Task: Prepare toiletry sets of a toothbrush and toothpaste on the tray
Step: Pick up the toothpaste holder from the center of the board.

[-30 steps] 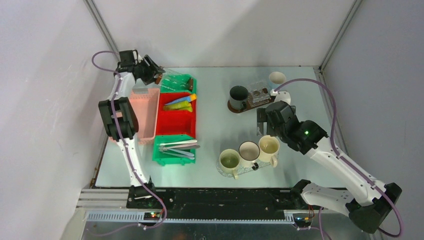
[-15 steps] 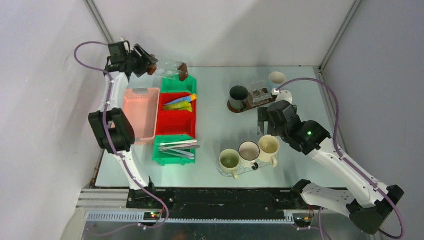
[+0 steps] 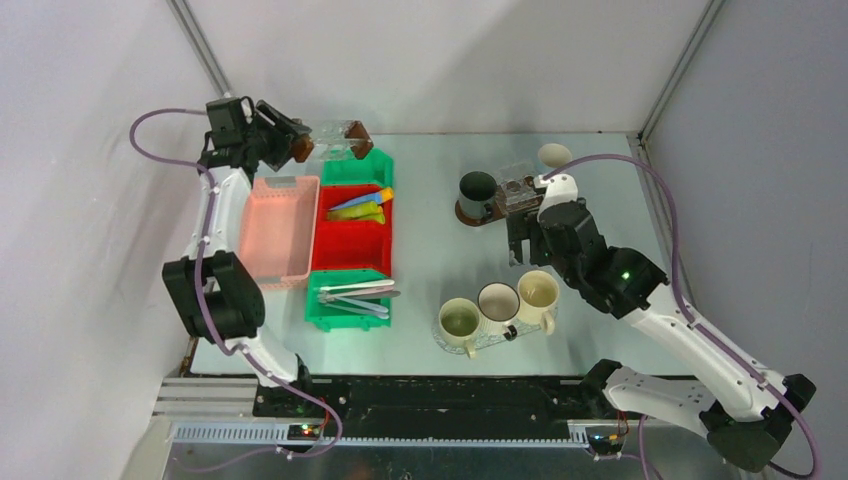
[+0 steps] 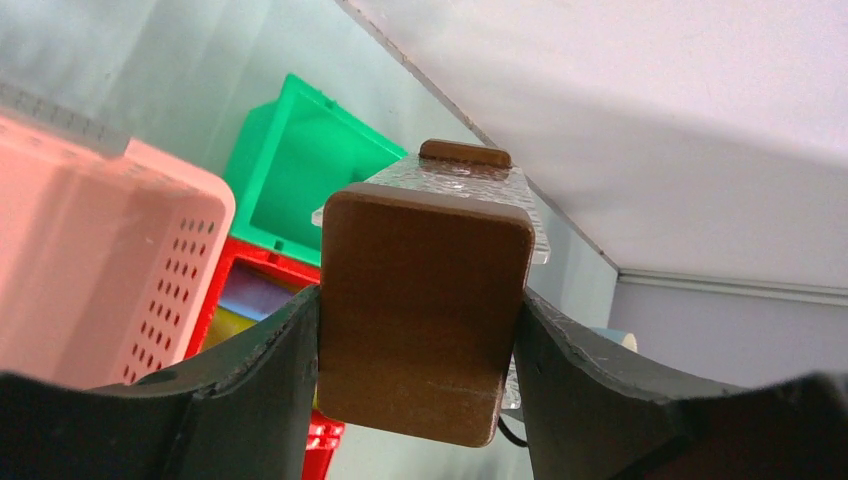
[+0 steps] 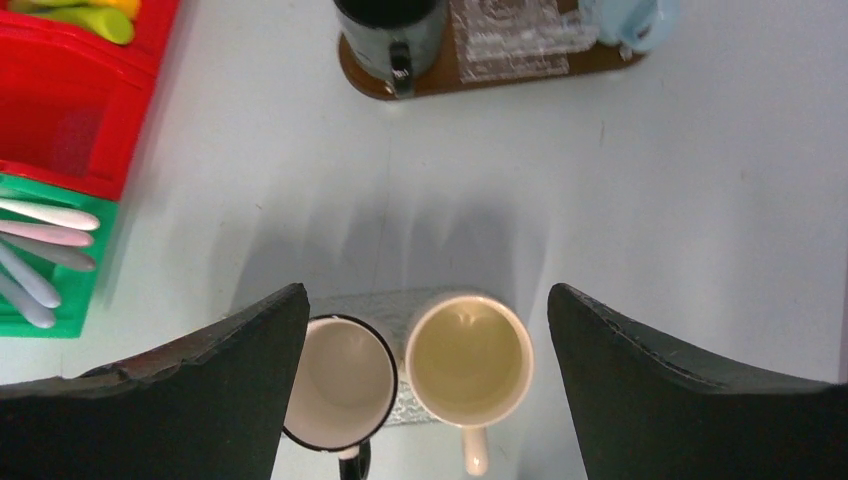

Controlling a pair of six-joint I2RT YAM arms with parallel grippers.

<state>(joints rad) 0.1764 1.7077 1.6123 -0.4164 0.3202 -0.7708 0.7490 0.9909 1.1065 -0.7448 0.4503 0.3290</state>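
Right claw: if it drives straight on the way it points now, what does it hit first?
Probably the cream mug, centred below the open right claw; the white mug sits beside it. Depth unclear.

Your table (image 3: 430,260) is a pale grey-green sheet with a soft sheen, closed in on three sides. Behind it you have a plain white back wall (image 3: 450,60). The left wall (image 3: 80,220) is white too, and the right wall (image 3: 770,150) reads greyer, in shade. Two slim metal struts (image 3: 203,55) run up the far corners where the panels meet. Along the near edge you'll see a black base strip (image 3: 450,395) and a ribbed aluminium rail (image 3: 200,392). Light falls evenly from above, leaving soft, blurred shadows on the table.
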